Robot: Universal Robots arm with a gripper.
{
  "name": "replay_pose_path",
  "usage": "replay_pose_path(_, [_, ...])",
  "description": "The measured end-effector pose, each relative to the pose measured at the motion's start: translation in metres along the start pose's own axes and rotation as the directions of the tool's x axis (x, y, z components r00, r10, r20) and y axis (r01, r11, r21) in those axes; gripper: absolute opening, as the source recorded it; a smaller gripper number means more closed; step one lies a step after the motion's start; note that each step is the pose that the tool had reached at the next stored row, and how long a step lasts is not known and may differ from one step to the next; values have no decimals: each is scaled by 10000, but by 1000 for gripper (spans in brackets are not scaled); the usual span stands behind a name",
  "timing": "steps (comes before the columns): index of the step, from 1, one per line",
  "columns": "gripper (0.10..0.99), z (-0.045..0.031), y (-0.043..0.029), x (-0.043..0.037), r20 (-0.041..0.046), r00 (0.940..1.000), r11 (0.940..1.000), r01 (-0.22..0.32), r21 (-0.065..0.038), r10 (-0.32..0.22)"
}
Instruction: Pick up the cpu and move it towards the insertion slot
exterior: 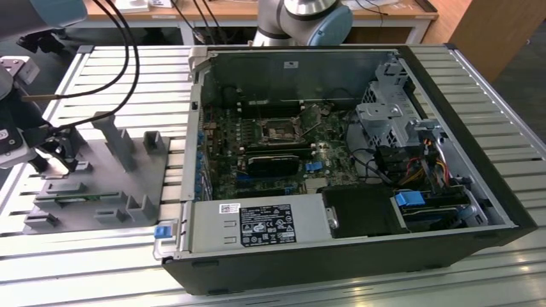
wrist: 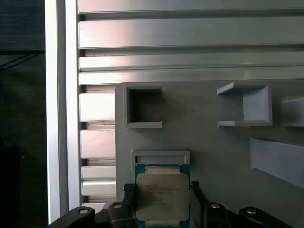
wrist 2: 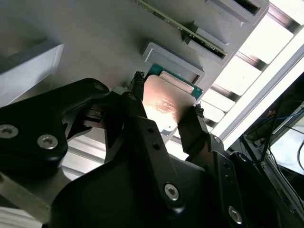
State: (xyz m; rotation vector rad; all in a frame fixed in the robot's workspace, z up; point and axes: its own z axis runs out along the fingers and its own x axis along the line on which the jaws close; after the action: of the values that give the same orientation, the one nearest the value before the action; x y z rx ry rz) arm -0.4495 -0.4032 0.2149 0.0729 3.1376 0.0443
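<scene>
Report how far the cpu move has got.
Done: the gripper is at the cpu, shut on two of its sides. In hand: the pick-up; the cpu looks seated in the grey holder tray. Left: it is not yet at the insertion slot inside the computer case.

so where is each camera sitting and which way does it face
Exterior view: off the arm, looking down on the table, the open case and the insertion slot; the arm's base shows beyond the case, the gripper at the exterior view's left.
Second wrist view: on the arm, looking slantwise past the gripper at the cpu.
First wrist view: on the arm, facing straight down on the grey holder tray and the gripper.
Both wrist views share the cpu flanked by the gripper.
</scene>
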Motion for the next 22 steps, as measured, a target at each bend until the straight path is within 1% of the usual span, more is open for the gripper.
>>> replay_pose_path(2, [537,-21,1,0,-1,10000,10000,0,1,0])
replay_pose_path(22, [537,-70,8,0,-1,10000,10000,0,0,0])
